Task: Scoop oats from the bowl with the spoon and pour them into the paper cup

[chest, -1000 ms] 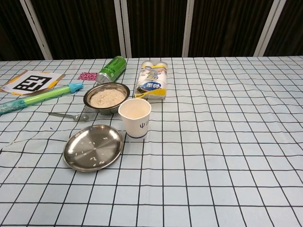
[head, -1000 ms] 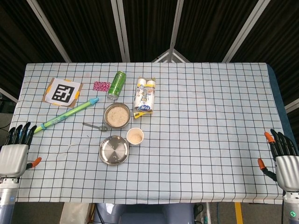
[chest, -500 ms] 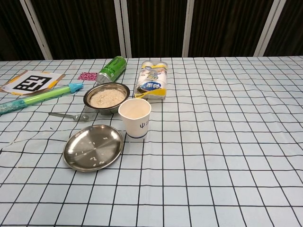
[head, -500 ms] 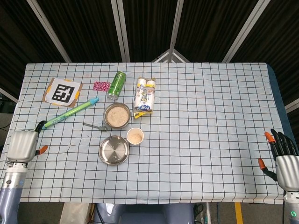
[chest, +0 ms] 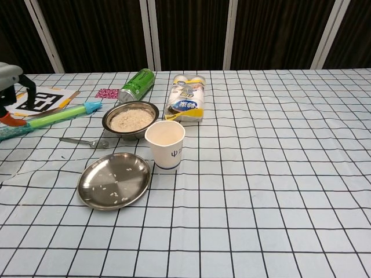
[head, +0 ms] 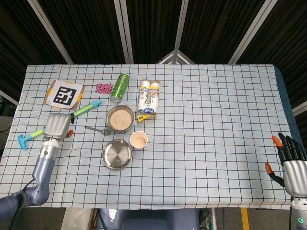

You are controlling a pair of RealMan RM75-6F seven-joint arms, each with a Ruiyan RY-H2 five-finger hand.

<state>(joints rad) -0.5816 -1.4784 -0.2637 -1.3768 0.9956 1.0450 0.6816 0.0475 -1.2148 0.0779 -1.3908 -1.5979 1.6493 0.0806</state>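
A steel bowl of oats (head: 120,118) (chest: 131,119) stands left of the table's centre. The paper cup (head: 138,140) (chest: 165,143) is just in front of it, to the right, and holds some oats. The metal spoon (head: 97,129) (chest: 84,141) lies flat on the cloth left of the bowl, with nothing touching it. My left hand (head: 57,126) (chest: 10,87) hovers empty over the table's left side, left of the spoon, with its thumb apart from its fingers. My right hand (head: 290,160) is at the front right edge with fingers spread, holding nothing.
A steel plate (head: 117,154) (chest: 114,180) with a few oat flakes sits in front of the spoon. Behind the bowl are a green can (head: 120,87) (chest: 137,85) on its side, a bottle pack (head: 148,98) (chest: 186,104) and a pink item (head: 103,88). A green stick (head: 81,110) (chest: 55,117) and a marker card (head: 64,94) lie at the left.
My left hand has come down from the front left edge and moved right over the table, toward the spoon. The right hand and all objects have not moved.
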